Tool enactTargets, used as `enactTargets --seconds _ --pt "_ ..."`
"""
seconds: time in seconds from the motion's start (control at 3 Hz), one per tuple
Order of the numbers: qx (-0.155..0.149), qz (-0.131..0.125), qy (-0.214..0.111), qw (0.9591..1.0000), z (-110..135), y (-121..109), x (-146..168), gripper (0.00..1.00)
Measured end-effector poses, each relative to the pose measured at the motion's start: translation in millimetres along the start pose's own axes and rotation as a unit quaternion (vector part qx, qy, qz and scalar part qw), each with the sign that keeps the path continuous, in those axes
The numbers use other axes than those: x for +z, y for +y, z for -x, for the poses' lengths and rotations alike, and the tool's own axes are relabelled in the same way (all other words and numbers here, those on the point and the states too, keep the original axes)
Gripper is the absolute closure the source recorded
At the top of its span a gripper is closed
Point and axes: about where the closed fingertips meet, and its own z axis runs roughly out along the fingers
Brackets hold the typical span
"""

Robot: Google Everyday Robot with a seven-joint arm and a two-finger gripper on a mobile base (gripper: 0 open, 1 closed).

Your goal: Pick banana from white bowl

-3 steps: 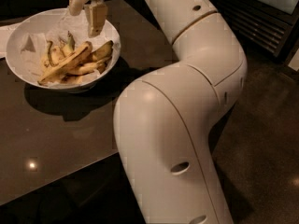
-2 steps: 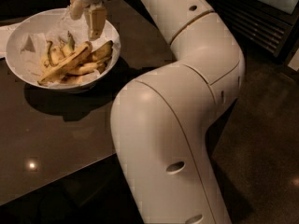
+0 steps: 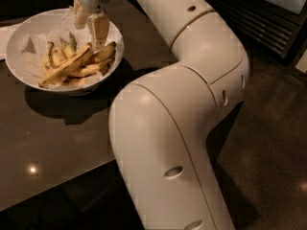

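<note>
Nearest the camera, the robot's bulky white arm (image 3: 168, 143) filled the foreground, reaching over the dark table (image 3: 57, 138). On the table's far-left part sat the white bowl (image 3: 19, 37), lined with crinkled paper (image 3: 33, 44). The banana (image 3: 67, 67) lay inside the bowl, diagonal across the front, with the shorter bunch (image 3: 57, 56) just behind it. The pincer (image 3: 89, 25) hung over the bowl's far-right side, released, fingers spread and pointing down, nothing between them, one tip near the banana's upper end. Judged step: final approach, no grasp yet. The next move calls for lowering to straddle the banana, then closing without catching the bunch or paper.
</note>
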Motion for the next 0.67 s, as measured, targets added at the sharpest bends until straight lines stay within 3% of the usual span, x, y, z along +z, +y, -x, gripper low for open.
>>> enactTargets --seconds 0.67 --pt "0.002 0.022 0.006 0.9997 -1.2 5.5 15.3 0.4"
